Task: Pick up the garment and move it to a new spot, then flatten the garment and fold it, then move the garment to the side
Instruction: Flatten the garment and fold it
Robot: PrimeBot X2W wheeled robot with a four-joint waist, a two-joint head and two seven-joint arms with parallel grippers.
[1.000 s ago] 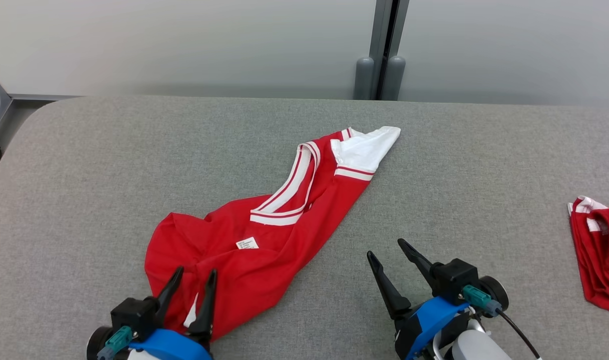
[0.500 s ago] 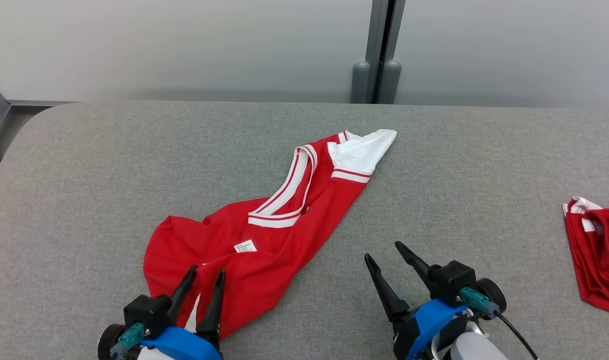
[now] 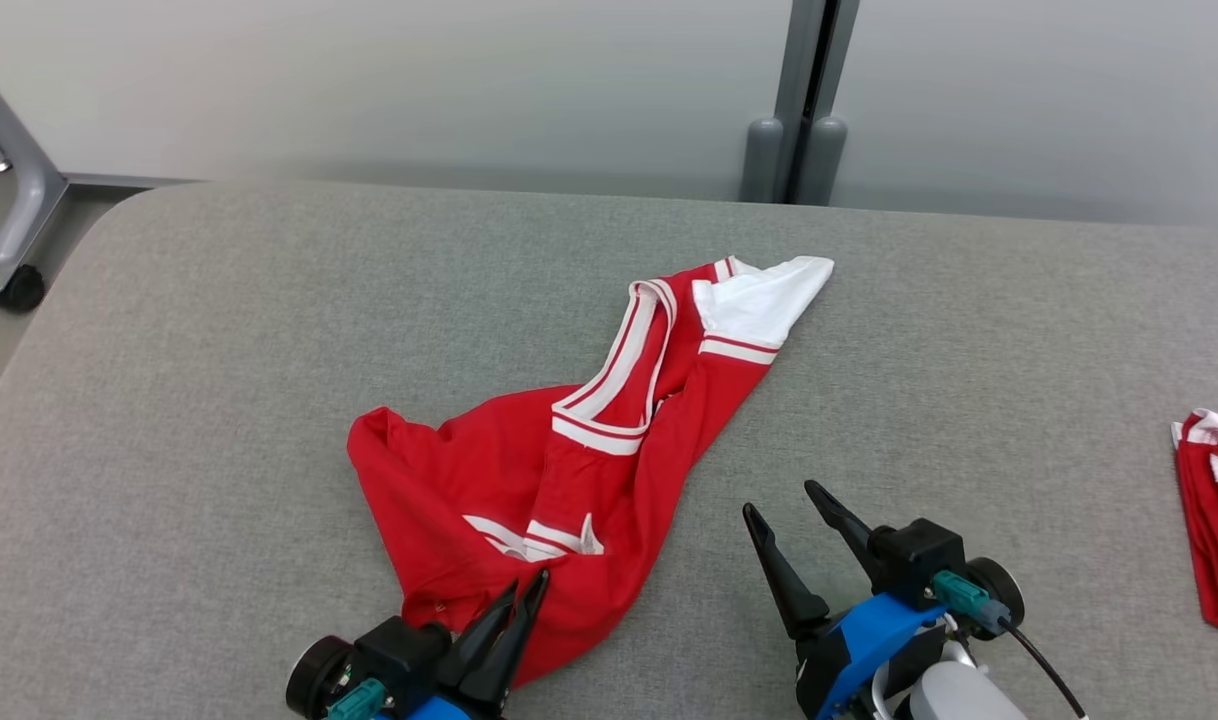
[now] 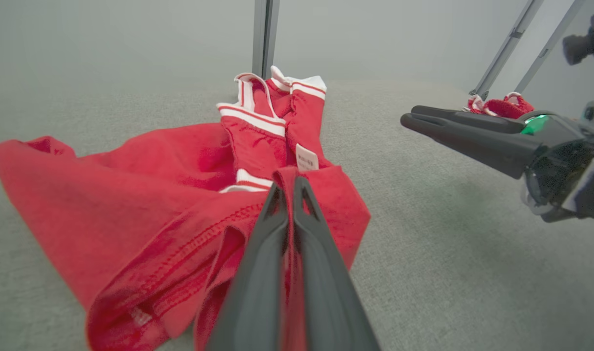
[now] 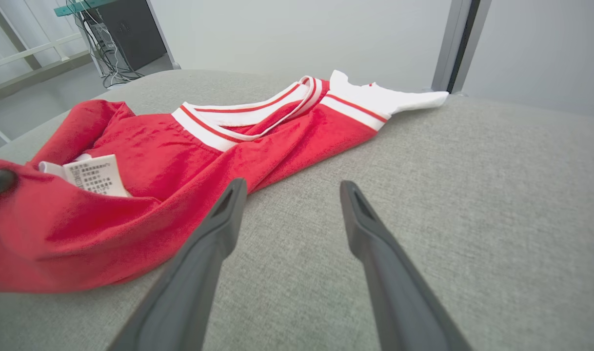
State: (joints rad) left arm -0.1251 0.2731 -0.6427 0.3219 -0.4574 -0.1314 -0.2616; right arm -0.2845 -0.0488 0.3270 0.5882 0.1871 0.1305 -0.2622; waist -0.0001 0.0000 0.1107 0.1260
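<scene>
The garment [image 3: 529, 480] is a red shirt with white striped trim and a white sleeve, lying crumpled across the middle of the grey table [image 3: 219, 330]. My left gripper [image 3: 527, 587] is at its near edge, shut on a pinched fold of the red cloth; the left wrist view shows the garment [image 4: 146, 195] bunched and raised between the closed fingers [image 4: 304, 229]. My right gripper [image 3: 781, 498] stands open just right of the shirt with nothing in it. In the right wrist view the garment [image 5: 189, 146] lies left of the spread fingers [image 5: 219, 229], its care label turned up.
A second red and white garment [image 3: 1214, 510] lies folded at the table's right edge. A grey post [image 3: 804, 110] stands against the wall behind the table. A wheeled metal frame [image 3: 14, 220] sits off the far left corner.
My left gripper has closed on the shirt's near edge and shifted right, dragging and bunching the lower cloth so white trim now shows. The camera has also shifted. The right gripper stayed open.
</scene>
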